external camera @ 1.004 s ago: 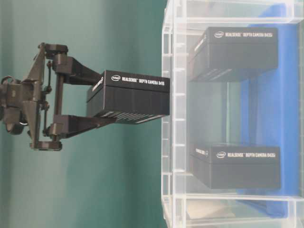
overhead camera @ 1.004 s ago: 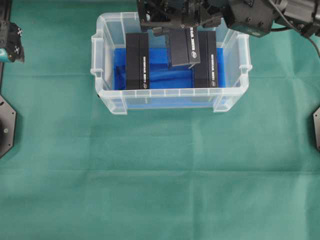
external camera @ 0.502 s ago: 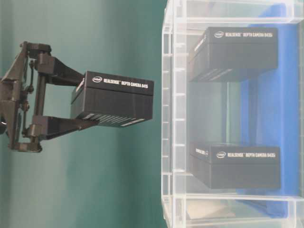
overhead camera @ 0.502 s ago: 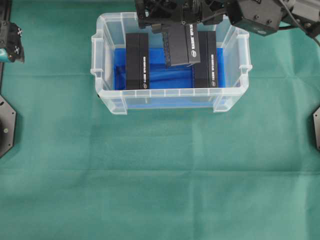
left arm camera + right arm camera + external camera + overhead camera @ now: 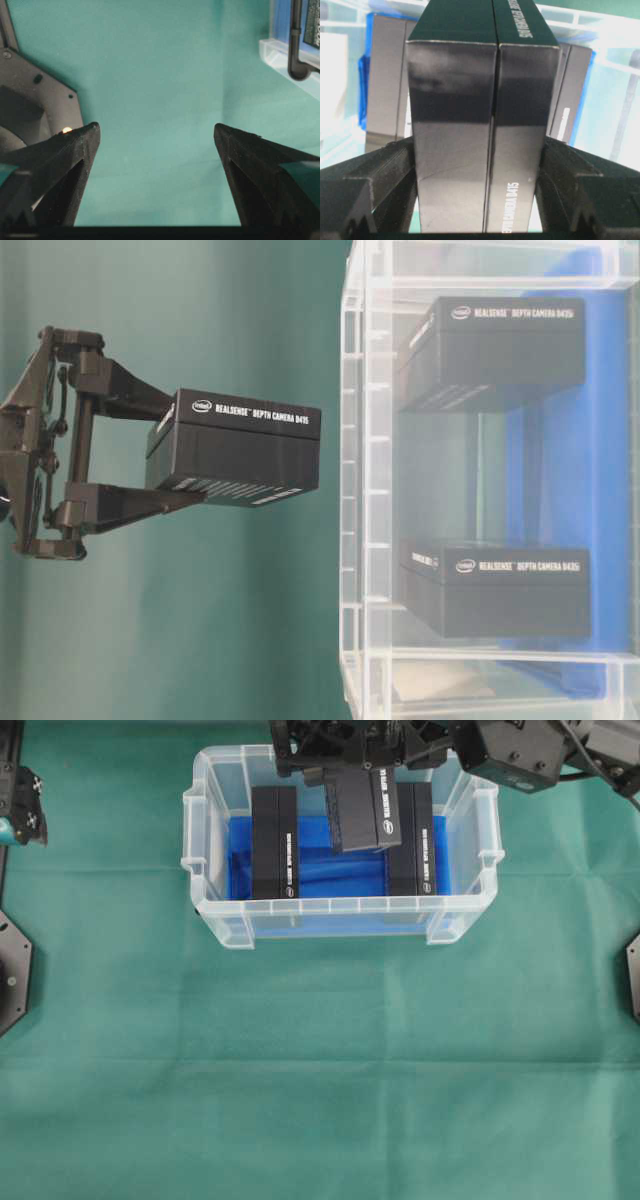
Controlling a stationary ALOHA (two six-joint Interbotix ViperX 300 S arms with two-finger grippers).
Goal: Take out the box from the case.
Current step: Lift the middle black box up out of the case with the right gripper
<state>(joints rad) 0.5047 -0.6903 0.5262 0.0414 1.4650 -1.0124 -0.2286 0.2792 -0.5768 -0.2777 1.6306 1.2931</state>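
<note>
Clear translucent case (image 5: 340,905) with blue lining (image 5: 330,870); glossy black box (image 5: 235,445) with white lettering; two matching black boxes (image 5: 274,842) at 12 o'clock; green tablecloth (image 5: 320,1060).

Robot lab bench, green cloth-covered table (image 5: 320,1070), two fixed arm bases, boxed depth cameras (image 5: 274,842)

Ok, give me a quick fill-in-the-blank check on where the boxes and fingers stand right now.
1. The right gripper holds one black box above the ____.
2. The number of boxes inside the case is ____.
3. The case's bottom lining is ____ in colour.
4. The left gripper fingers stand ____, holding nothing.

Missing words: case; two; blue; open
</note>
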